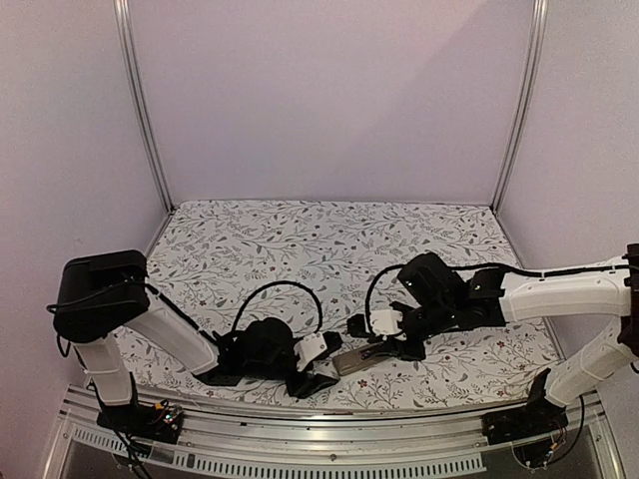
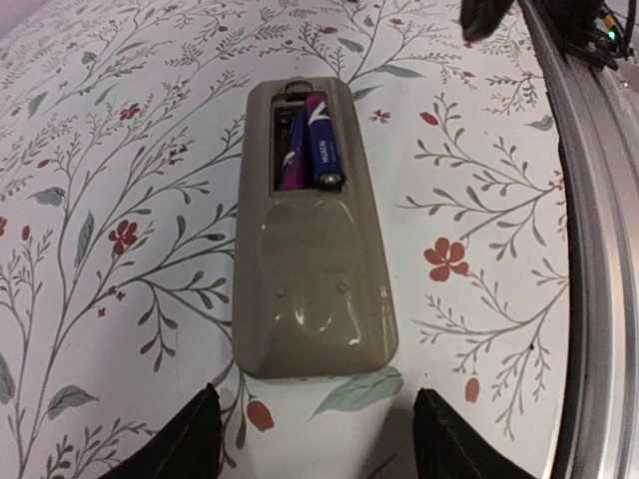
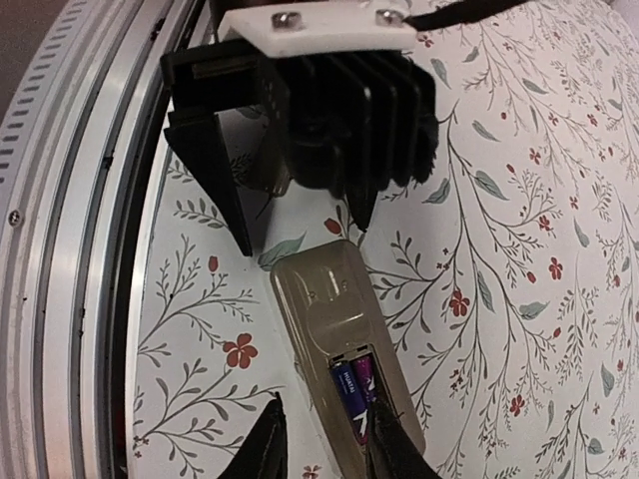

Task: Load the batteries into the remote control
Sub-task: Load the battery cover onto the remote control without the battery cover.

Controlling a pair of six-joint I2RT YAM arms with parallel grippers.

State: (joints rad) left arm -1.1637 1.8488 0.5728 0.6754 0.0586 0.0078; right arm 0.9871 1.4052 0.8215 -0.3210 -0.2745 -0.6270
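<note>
The remote control (image 2: 310, 259) lies back up on the floral cloth, tan-grey, its battery recess uncovered. Two blue-and-purple batteries (image 2: 312, 150) lie in the recess; the left one sits slanted, the right one's near end on the recess edge. My left gripper (image 2: 319, 444) stands open just short of the remote's near end, nothing between its fingers. My right gripper (image 3: 327, 444) is open at the remote's (image 3: 344, 319) recess end: one finger over the cloth beside it, the other over the batteries (image 3: 354, 394). From above, the remote (image 1: 354, 361) lies between the left gripper (image 1: 318, 377) and right gripper (image 1: 397, 347).
A metal rail (image 2: 599, 249) runs along the table's near edge, close to the remote's side, and shows again as the rail (image 3: 70, 249) in the right wrist view. The floral cloth (image 1: 300, 249) stretches back to the lilac walls.
</note>
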